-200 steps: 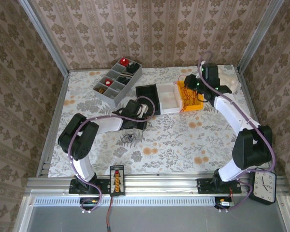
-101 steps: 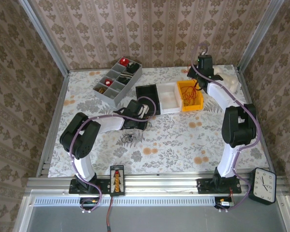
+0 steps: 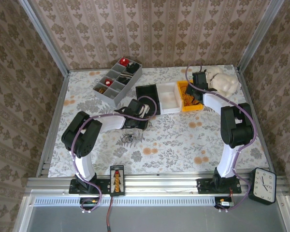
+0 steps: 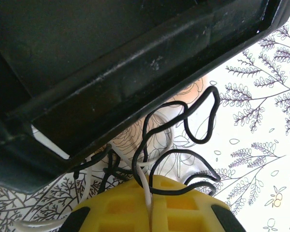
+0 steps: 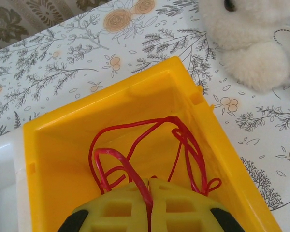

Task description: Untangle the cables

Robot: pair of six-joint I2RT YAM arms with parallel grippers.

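Floral table (image 4: 261, 159): black cable (image 4: 203, 142) beside black bin (image 4: 135, 72) rim.

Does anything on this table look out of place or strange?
A white plush toy lies beside the yellow bin at the far right corner. It looks odd because it has no part in the work here. Nothing seems spilled or damaged.

Glossy yellow plastic bin (image 5: 58, 164), smooth red cable (image 5: 187, 141), matt black bin (image 4: 111, 58) (scuffed), fluffy plush toy (image 5: 251, 43)
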